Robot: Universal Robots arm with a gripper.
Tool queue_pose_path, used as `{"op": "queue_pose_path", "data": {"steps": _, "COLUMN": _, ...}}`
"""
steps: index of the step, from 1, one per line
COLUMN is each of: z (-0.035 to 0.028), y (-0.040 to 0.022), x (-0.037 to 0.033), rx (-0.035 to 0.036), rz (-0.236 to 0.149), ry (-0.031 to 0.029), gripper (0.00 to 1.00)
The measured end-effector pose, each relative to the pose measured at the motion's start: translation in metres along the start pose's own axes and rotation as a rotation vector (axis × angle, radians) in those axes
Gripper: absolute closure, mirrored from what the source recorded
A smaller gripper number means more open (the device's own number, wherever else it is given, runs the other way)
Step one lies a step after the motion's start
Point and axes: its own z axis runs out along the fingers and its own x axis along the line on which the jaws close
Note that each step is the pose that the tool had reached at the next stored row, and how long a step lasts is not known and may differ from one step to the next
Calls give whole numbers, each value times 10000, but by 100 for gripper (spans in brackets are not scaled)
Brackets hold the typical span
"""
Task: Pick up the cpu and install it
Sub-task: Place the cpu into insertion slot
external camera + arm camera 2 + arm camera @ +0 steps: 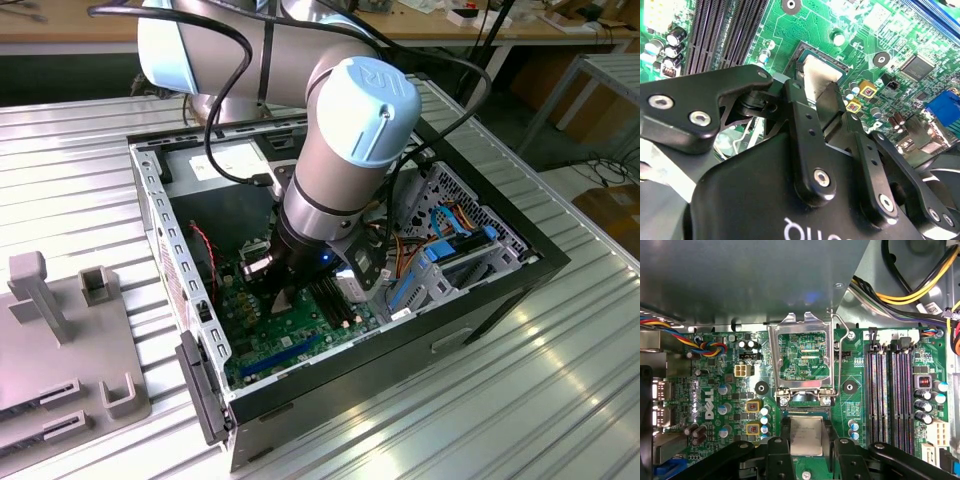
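The cpu (808, 434), a small square chip with a silver-grey top, sits low over the black-framed socket (805, 411) on the green motherboard (715, 405). My gripper (810, 446) is shut on it, one black finger against each of two opposite edges. In the second wrist view the cpu (816, 74) is held just over the socket frame (799, 54) between the gripper's fingers. The socket's metal load plate (801, 327) is swung up and open, with its lever (838, 360) raised. In the exterior view the gripper (284, 300) reaches down into the computer case (480, 300).
Black memory slots (890, 390) run beside the socket. Coloured cable bundles (910, 290) hang near the case wall. A drive cage with blue parts (450, 250) stands at the exterior view's right. A grey fixture (60, 340) lies on the ribbed metal table (560, 380) outside the case.
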Motion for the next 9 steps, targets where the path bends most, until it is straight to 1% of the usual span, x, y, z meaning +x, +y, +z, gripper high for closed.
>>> {"op": "queue_pose_path", "data": {"steps": 3, "z": -15, "y": 2, "x": 2, "rx": -6, "rz": 1, "ry": -1, "gripper": 64}}
{"op": "queue_pose_path", "data": {"steps": 6, "z": -48, "y": 4, "x": 5, "rx": -1, "rz": 1, "ry": 0, "gripper": 64}}
{"op": "queue_pose_path", "data": {"steps": 9, "z": -52, "y": 5, "x": 1, "rx": -3, "rz": 0, "ry": 0, "gripper": 64}}
